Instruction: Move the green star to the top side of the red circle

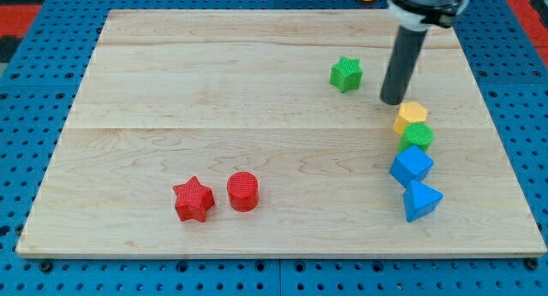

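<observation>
My tip (394,100) is resting on the wooden board (128,82) near its right edge, in the upper half. It is a bare rod with nothing to open or close, and it is touching no block, though the yellow block (412,115) is lying just below it, toward the board's bottom right.

The green star (346,74) is sitting to the tip's left and slightly nearer the top edge, close by but apart from it. The red circle (243,191) is lying well away, toward the bottom edge and left of the board's middle, with a red star (193,199) just beside it on its left.

The deciding relation is this: the green star is lying between my tip and the red circle's side of the board, so the tip is already standing on the star's far side. Pushing leftward and down toward the bottom edge looks right, aiming for the bare wood just above the red circle. I judge the tip is needing to shift a little toward the top edge first, so the push is carrying the star diagonally rather than straight left.

A green block (417,136), a blue cube (412,165) and a blue triangular block (420,200) are lining the right edge, out of the path.
</observation>
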You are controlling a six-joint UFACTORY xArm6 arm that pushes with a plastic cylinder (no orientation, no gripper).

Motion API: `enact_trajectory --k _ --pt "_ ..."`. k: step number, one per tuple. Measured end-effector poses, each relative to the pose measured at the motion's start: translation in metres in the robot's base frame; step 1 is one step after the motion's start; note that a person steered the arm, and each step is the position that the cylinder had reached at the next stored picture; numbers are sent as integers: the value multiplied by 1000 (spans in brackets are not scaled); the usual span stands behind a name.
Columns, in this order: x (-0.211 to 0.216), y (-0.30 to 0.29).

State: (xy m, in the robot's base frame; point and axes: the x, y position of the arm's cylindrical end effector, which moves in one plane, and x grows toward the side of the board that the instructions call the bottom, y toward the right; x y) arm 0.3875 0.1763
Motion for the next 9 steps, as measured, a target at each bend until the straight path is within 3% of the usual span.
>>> enact_trajectory --k 1,2,3,4,5,6,7,8,9 --pt "-18 39" --pt "-48 -8" --pt "-13 -79" --pt "-5 -129" --pt "-23 -74" --pt "-59 -92" --pt "-55 -158" --pt "8 -209" --pt "0 -232"
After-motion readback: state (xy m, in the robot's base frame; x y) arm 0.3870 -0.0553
